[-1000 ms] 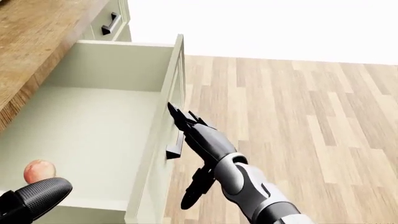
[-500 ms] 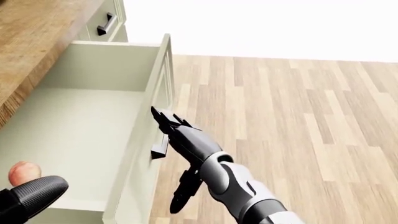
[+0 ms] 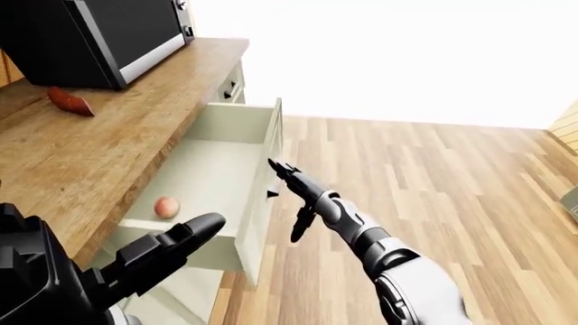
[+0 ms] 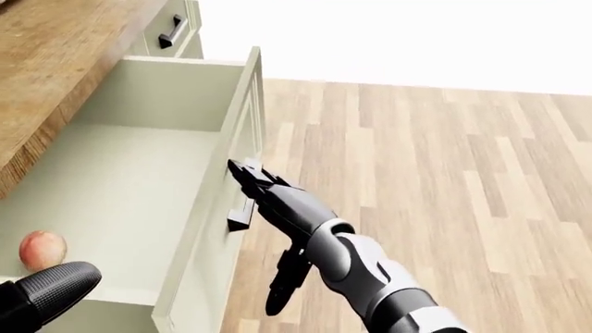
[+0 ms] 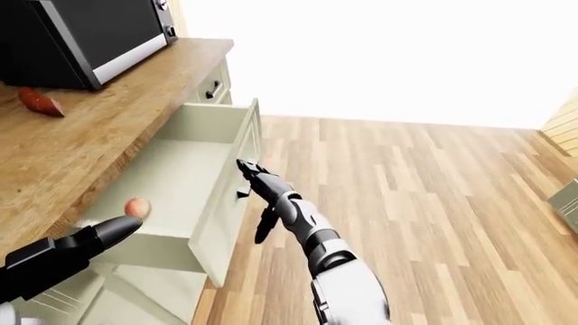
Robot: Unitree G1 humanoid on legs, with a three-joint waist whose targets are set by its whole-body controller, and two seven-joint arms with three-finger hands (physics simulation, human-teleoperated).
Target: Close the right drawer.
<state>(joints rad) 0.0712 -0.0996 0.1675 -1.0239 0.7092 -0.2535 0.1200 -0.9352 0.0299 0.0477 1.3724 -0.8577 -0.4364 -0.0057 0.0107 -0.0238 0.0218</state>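
Note:
The pale green right drawer (image 4: 242,139) stands pulled far out from under the wooden counter (image 3: 108,142). A small peach-coloured fruit (image 4: 41,248) lies inside it near the lower left of the head view. My right hand (image 4: 248,172) is open, its fingertips flat against the drawer's face panel just above the dark handle (image 4: 241,216); its thumb hangs down apart. My left hand (image 3: 176,237) is open at the bottom left of the left-eye view, fingers stretched beside the drawer's near corner, holding nothing.
A black microwave (image 3: 99,30) and a reddish vegetable (image 3: 70,101) sit on the counter. Another closed drawer with a dark handle (image 4: 172,31) lies beyond the open one. Wood-plank floor (image 4: 444,173) spreads to the right.
The camera has shifted slightly. My right hand stays pressed on the drawer face near the handle; the fruit now shows more fully above my left fingers.

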